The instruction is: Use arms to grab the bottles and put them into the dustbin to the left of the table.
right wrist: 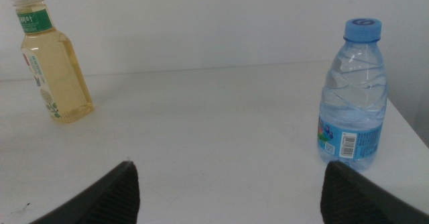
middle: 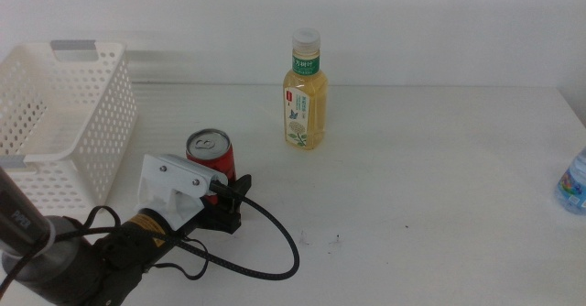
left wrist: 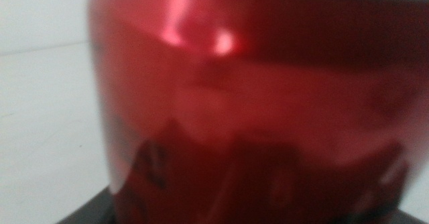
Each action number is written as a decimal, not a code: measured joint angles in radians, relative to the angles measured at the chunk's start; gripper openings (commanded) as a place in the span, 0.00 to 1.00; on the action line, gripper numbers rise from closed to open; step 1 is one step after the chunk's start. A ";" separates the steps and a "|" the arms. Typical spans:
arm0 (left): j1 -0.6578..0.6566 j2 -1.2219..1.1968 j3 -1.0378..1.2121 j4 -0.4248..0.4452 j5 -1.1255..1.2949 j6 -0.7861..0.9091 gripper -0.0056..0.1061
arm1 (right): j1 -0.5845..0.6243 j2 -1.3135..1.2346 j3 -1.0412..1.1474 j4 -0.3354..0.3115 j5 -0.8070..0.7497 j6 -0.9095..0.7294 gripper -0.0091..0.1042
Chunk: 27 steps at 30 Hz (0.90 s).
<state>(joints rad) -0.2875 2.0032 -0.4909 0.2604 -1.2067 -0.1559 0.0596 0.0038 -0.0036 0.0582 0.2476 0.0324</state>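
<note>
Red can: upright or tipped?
Upright. In the middle view the red can stands on the table, silver top facing up, with the left gripper at its base.

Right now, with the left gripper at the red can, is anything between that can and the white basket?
Only the left gripper. The red can stands upright just right of the white basket, with part of the left gripper between them. The left gripper is at the can's base. The yellow bottle and water bottle stand farther right.
</note>
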 measured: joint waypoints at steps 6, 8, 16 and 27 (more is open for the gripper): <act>0.000 0.000 -0.001 0.012 -0.002 0.002 0.44 | 0.000 0.000 0.000 0.000 0.000 0.000 0.85; 0.000 0.000 -0.001 0.016 -0.002 0.000 0.42 | 0.000 0.000 0.000 0.000 0.000 0.000 0.85; 0.000 -0.063 0.032 0.044 0.042 -0.011 0.42 | 0.000 0.000 0.000 0.000 0.000 0.000 0.85; 0.000 -0.364 0.088 0.059 0.114 -0.025 0.42 | 0.000 0.000 0.000 0.000 0.000 0.000 0.85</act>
<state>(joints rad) -0.2875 1.6395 -0.4030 0.3195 -1.0924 -0.1809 0.0596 0.0038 -0.0036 0.0582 0.2476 0.0324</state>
